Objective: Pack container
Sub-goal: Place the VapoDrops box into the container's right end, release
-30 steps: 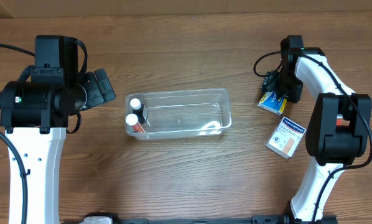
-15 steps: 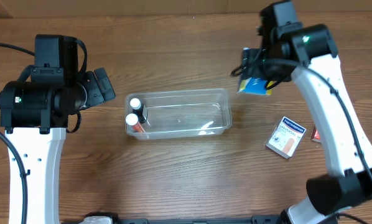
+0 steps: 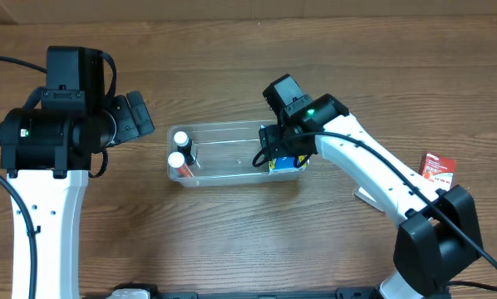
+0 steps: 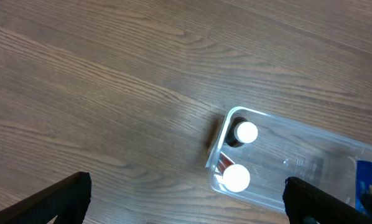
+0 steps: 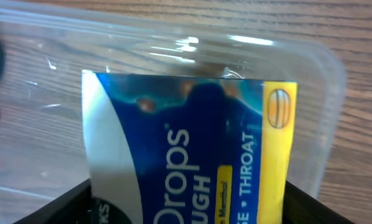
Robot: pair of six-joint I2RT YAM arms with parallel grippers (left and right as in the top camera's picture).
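Hanging over the wooden tabletop (image 3: 232, 241), the left hand (image 4: 186, 190) has its fingers spread wide apart. Just beyond it lies the clear container (image 3: 240, 126), with two white-capped bottles (image 3: 179, 149) standing in the end nearest that hand. At the other end the right hand (image 3: 278, 156) is clamped on a blue-and-yellow cough-drop box (image 5: 192, 162), holding it above the container. Well off to that hand's right, a small red box (image 3: 438, 169) lies on the tabletop.

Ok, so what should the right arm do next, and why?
Probably ease down slightly and open the right gripper. It holds the cough drops box over the right end of the container, apparently above its walls, and the two bottles stand clear at the left end.
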